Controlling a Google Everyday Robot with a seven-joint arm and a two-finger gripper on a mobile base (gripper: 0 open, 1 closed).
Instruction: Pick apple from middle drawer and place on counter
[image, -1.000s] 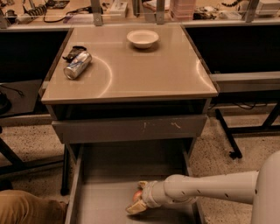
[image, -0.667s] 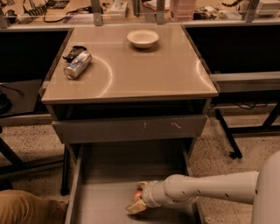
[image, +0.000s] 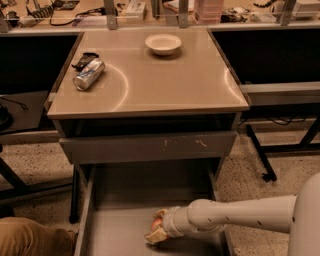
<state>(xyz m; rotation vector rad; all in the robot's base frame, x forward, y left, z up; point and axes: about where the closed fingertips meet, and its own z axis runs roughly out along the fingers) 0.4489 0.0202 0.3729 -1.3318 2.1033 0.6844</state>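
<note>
Only the fingers moved: gripper (image: 155, 235) low in middle drawer (image: 125, 225) closed on apple (image: 158, 216), arm outstretched.

1. Setting: a robotics laboratory or workshop rather than a home.
2. The rear benches (image: 65, 12) carry loose cables, small devices and boxes, and are divided by metal uprights (image: 111, 7).
3. The floor (image: 260, 160) is speckled and terrazzo-like, of the institutional sort.
4. Black-framed work tables (image: 280, 60) flank a grey metal drawer unit (image: 145, 147) topped by a glossy tan surface (image: 165, 75).
5. A white robot arm (image: 240, 215) reaches into the open middle drawer (image: 130, 195). Its end effector (image: 156, 231) lies low over the drawer floor, toward the front.
6. Sparse test props, a soda can (image: 89, 74) and a white bowl (image: 163, 43), rest on the surface.
</note>
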